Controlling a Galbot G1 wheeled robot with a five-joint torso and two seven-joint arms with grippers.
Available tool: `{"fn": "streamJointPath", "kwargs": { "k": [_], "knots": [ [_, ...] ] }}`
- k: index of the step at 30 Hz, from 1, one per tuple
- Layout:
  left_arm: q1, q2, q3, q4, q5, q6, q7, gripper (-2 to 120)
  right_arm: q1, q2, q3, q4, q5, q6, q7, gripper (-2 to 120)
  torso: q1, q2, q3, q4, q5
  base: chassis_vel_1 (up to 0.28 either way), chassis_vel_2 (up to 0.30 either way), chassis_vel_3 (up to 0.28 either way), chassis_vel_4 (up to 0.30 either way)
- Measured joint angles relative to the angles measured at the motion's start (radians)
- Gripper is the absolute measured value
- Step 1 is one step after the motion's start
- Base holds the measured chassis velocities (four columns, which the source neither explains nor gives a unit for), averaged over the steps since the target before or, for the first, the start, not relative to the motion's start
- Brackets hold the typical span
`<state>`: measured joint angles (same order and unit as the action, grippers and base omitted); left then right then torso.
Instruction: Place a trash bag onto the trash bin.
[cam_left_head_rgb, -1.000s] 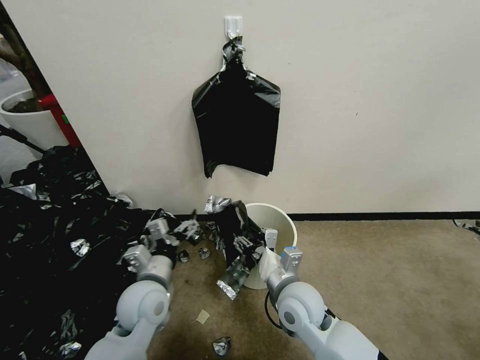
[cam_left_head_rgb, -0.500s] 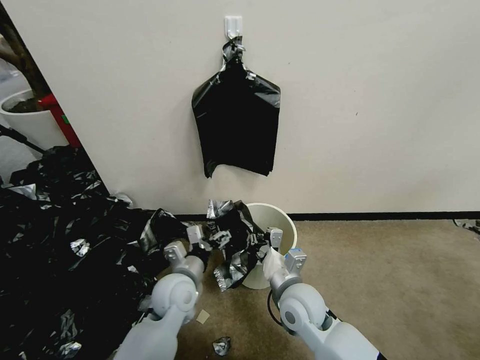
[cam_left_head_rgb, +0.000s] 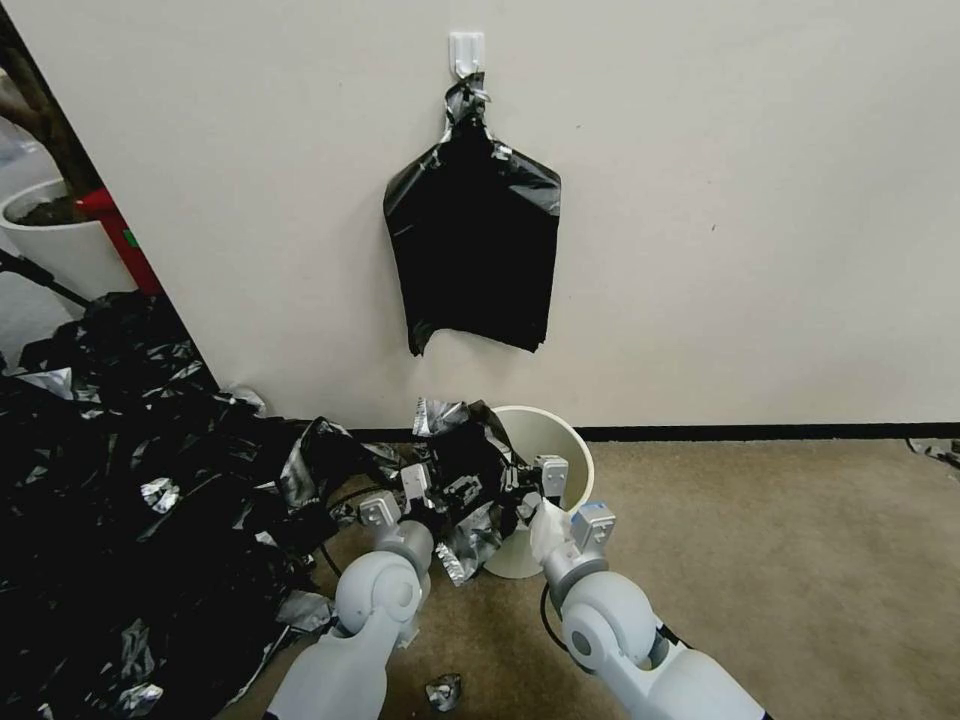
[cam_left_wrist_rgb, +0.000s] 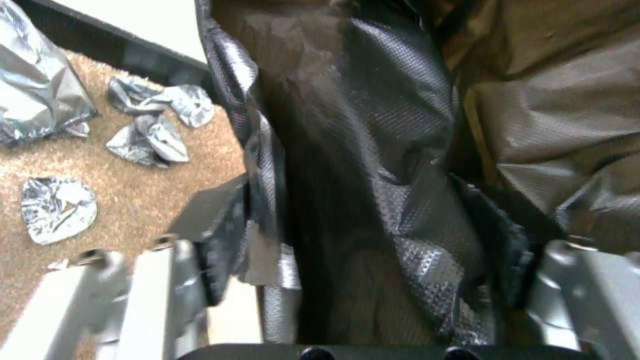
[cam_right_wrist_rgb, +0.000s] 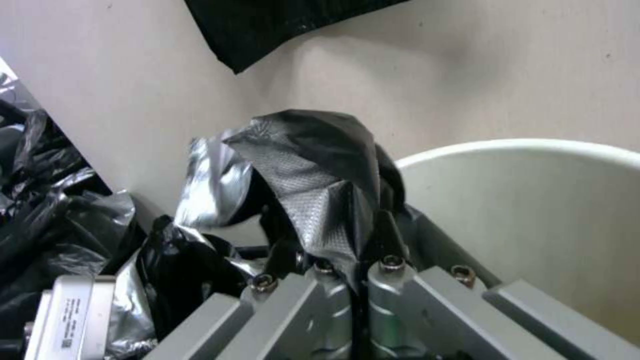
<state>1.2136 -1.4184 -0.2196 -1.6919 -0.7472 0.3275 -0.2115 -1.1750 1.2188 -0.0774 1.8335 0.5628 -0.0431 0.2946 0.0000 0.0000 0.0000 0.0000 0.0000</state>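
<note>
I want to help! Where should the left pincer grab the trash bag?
Probably its loose left edge, reached from the left side. The trash bag droops over the trash bin rim; the right pincer pinches the other edge. The left pincer already straddles that film.

trash bin partly hidden by trash bag

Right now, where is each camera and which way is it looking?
Head view: high, looking down at the wall, trash bin and both arms.
Left wrist view: behind the open left gripper, facing the trash bag.
Right wrist view: behind the right gripper, shut on film, facing the bin's inside.
All share the bag.
</note>
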Motion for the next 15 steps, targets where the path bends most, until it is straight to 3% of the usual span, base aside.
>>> {"fn": "streamJointPath", "kwargs": {
  "k": [3,6,8,15],
  "knots": [
    [0.000,0.001,-0.001,-0.001,0.004,0.019,0.000,61,0.000,-0.005,0.001,0.005,-0.001,0.000,0.000,0,0.000,0.000,0.000,0.0001,0.0000,0.000,0.000,0.000,0.000],
    [-0.006,0.008,-0.004,-0.010,0.020,0.066,-0.017,43,0.004,-0.012,0.008,0.009,-0.006,0.005,0.000,0,0.000,0.000,0.000,0.0002,0.0001,0.000,0.000,0.000,0.000],
    [-0.007,0.008,-0.005,-0.012,0.023,0.075,-0.023,42,0.005,-0.013,0.009,0.009,-0.007,0.007,0.000,0,0.000,0.000,0.000,0.0002,0.0001,0.000,0.000,0.000,0.000],
    [0.005,0.039,-0.010,-0.057,0.069,0.164,-0.064,14,0.017,-0.031,0.033,-0.019,-0.076,0.035,-0.020,0,0.000,0.000,0.000,0.0001,-0.0002,0.000,0.000,0.000,0.000]
  ]
}}
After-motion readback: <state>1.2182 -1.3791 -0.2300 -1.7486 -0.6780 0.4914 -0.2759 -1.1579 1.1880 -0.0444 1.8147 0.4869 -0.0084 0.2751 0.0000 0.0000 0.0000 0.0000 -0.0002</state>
